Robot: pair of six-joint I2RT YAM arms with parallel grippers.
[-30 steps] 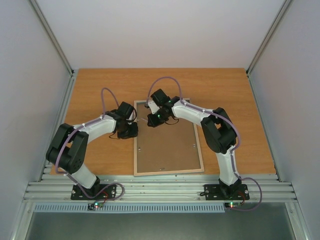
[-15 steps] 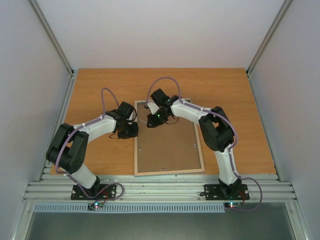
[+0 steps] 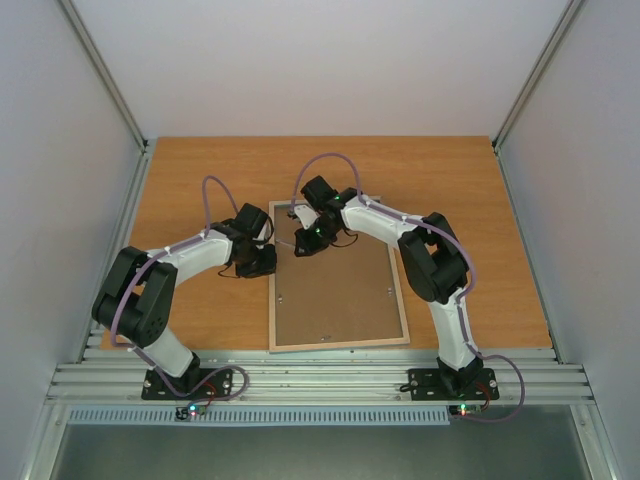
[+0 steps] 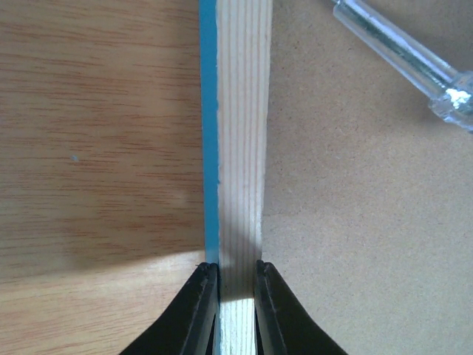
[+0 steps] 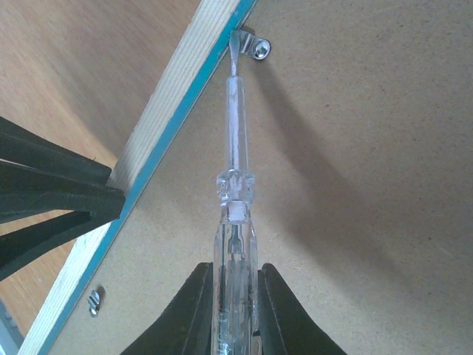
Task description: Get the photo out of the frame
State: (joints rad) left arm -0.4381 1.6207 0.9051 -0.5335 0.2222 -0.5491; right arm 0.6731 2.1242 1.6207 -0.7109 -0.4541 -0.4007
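The frame (image 3: pixel 272 300) lies face down on the table, its pale wood back rail (image 4: pixel 240 148) and turquoise edge showing. A brown backing board (image 3: pixel 335 295) fills it; the photo is hidden beneath. My left gripper (image 4: pixel 236 277) is shut on the frame's left rail, near the far corner (image 3: pixel 268 255). My right gripper (image 5: pixel 235 285) is shut on a clear-handled screwdriver (image 5: pixel 235 155). The screwdriver's tip rests at a small metal tab (image 5: pixel 255 48) beside the rail's inner edge. My left fingers (image 5: pixel 52 192) show at the left of the right wrist view.
More small metal tabs sit on the backing board (image 3: pixel 388 291) (image 3: pixel 281 297) (image 3: pixel 322 338), and one shows near the rail (image 5: pixel 94 299). Grey walls enclose the wooden table (image 3: pixel 180 190) on three sides. An aluminium rail (image 3: pixel 320 380) runs along the near edge.
My right gripper with the screwdriver has edged slightly left toward the frame's far-left corner. The left gripper stays clamped in the same place on the rail.
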